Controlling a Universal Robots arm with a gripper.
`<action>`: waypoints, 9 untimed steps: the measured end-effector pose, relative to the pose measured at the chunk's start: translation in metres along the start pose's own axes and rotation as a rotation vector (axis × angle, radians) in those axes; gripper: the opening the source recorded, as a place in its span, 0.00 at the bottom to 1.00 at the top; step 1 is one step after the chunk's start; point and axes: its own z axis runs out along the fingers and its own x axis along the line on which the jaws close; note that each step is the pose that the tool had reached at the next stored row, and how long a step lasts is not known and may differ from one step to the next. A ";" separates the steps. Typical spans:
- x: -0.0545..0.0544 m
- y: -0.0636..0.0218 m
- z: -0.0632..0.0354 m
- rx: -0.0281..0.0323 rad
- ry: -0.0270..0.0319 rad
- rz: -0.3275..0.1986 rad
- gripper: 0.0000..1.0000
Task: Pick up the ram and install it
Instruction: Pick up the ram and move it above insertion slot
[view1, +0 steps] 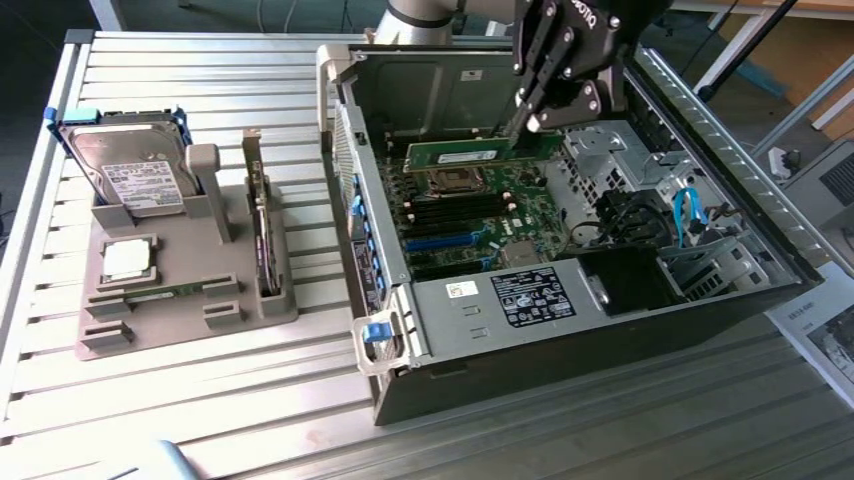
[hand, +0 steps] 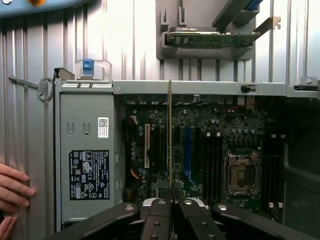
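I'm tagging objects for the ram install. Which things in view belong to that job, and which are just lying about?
In the job: the ram, held by the hand above the motherboard; the open computer case.
Lying about: hard drive, processor chip and expansion card in the grey holder; a person's fingers beside the case.

A: Way into the case (view1: 534, 370)?

B: The open side faces up. The gripper (view1: 534, 118), clamping the ram (view1: 461, 155), hangs over the motherboard (view1: 467, 215), upper centre of the exterior view. The rear wall (view1: 414, 90) is just behind and the drive cage (view1: 607, 150) just right.

A: Elsewhere?

B: Blue cables (view1: 686, 215) and a black box (view1: 627, 280) crowd the case's right. The fixture (view1: 160, 300) with hard drive (view1: 127, 170) blocks the left of frame. The table (view1: 200, 400) is free along the lower edge. In the wrist view, a person's hand (hand: 12, 190) lies beside the case.
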 end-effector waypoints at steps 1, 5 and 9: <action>0.000 -0.0025 0.0000 0.0000 -0.0005 0.000 0.12; 0.001 -0.0093 -0.0002 0.0001 -0.0019 0.000 0.12; 0.001 -0.0175 -0.0003 0.0000 -0.0038 0.000 0.12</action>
